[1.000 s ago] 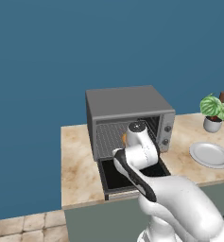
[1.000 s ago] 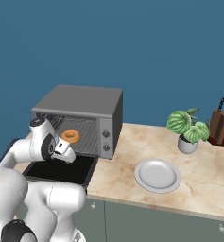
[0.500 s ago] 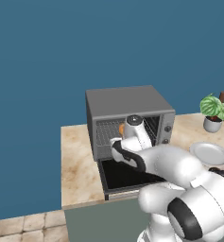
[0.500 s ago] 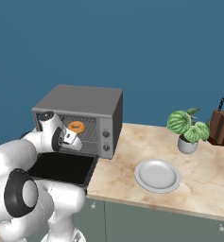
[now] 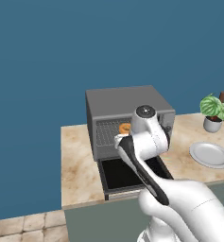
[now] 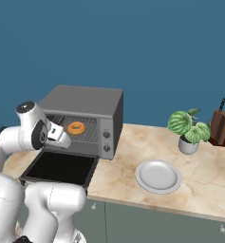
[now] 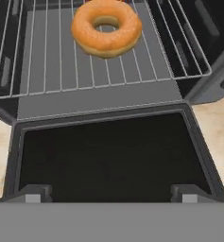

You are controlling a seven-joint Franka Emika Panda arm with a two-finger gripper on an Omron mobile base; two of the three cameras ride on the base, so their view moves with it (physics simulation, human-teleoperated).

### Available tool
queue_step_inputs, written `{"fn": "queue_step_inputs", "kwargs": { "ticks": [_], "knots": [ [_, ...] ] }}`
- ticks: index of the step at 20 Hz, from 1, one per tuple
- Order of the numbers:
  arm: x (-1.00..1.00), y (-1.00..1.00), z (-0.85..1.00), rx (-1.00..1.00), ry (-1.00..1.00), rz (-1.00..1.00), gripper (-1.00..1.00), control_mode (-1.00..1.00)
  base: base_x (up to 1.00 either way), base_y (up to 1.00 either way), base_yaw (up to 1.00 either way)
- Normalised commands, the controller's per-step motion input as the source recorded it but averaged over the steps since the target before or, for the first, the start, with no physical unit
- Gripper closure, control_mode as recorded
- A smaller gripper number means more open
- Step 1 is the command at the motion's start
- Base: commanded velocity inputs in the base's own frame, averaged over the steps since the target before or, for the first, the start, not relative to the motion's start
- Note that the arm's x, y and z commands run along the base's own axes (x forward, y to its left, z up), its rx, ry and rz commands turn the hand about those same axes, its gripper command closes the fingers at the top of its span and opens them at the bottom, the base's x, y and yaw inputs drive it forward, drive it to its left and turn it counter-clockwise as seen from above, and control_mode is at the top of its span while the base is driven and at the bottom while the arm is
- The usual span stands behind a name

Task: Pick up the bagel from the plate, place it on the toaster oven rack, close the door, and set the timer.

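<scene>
Bagel [image 7: 107, 27]: ring-shaped, orange-brown with a finely speckled crust, lying flat on the rack at about twelve o'clock in the hand view; nothing grips it, so the placing step looks done.
Pincer [image 7: 108, 194]: jaws spread wide and holding nothing; the two dark tips sit at five and seven o'clock of the hand view, above the lowered door and well apart from the bagel, a stance that suits backing clear before closing up.
Door [image 7: 108, 156]: folded down flat toward the robot, near-black glossy glass in a grey frame, lying open so the cavity stays reachable.
Rack [image 7: 52, 66]: thin silver wires in a flat grid spanning the cavity, bearing the bagel toward its back.
Toaster oven [image 6: 88, 102]: boxy grey metal, with small round knobs [image 6: 106, 141] on its right-hand panel, at three o'clock from the cavity.
Plate [image 6: 158, 176]: round, shallow, pale, with a raised rim, bare on the marbled beige counter [image 6: 209, 180], well apart from the oven.
Judgement: closing the door and setting the timer remain.
</scene>
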Motion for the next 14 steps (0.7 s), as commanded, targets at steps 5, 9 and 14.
{"fn": "queue_step_inputs", "kwargs": {
  "ticks": [5,9,14],
  "knots": [
    [-1.00,0.11,0.61,-0.01,0.03,0.11,-1.00,-1.00,0.00,0.00,0.00],
    [-1.00,0.47,0.23,-0.15,0.03,0.20,-1.00,-1.00,0.00,0.00,0.00],
    [-0.95,0.73,0.08,-0.24,0.04,0.25,-1.00,-1.00,0.00,0.00,0.00]
  ]
}}
